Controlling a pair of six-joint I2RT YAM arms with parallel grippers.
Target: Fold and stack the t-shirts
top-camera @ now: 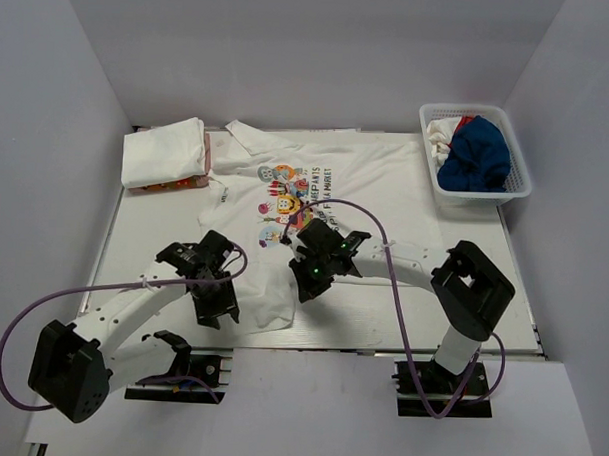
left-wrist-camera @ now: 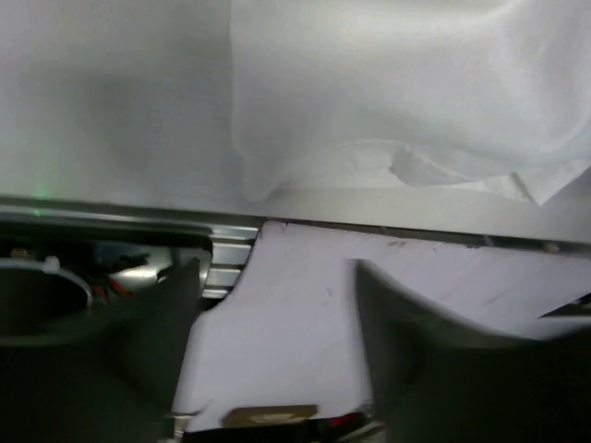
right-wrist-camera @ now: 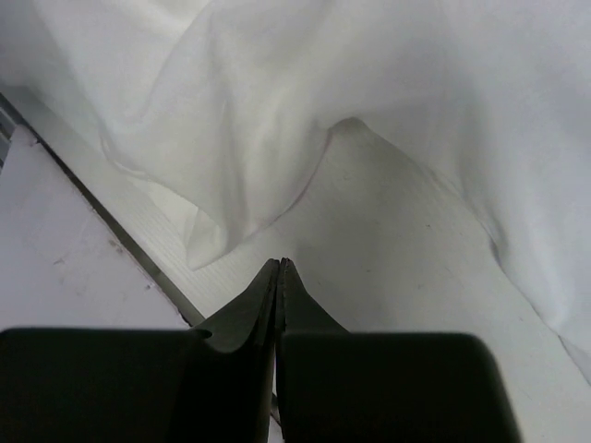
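The table (top-camera: 149, 228) filled the middle of the overhead view, and the printed white t-shirt (top-camera: 371, 175) lay spread across its centre, collar towards the upper left and a sleeve lying near the bottom edge. Only from above could I see the basket (top-camera: 517, 148) at the upper right, a blue garment (top-camera: 475, 154) heaped inside it. The folded stack (top-camera: 165, 153) at the upper left also showed only there, white on top with something orange half hidden beneath.

The left wrist camera caught the shirt's rumpled sleeve (left-wrist-camera: 397, 92) along the top of its frame. Below it the left gripper (left-wrist-camera: 274, 277) had its fingers apart with nothing between them, which from overhead (top-camera: 218, 303) I could not judge. The right wrist camera showed loose folds of the shirt (right-wrist-camera: 259, 120) above. The right gripper (right-wrist-camera: 280, 268) had its fingers pressed together, bare tabletop beyond the tips. From above (top-camera: 308, 286) it sat on the shirt's lower part, its tips lost in the dark body.
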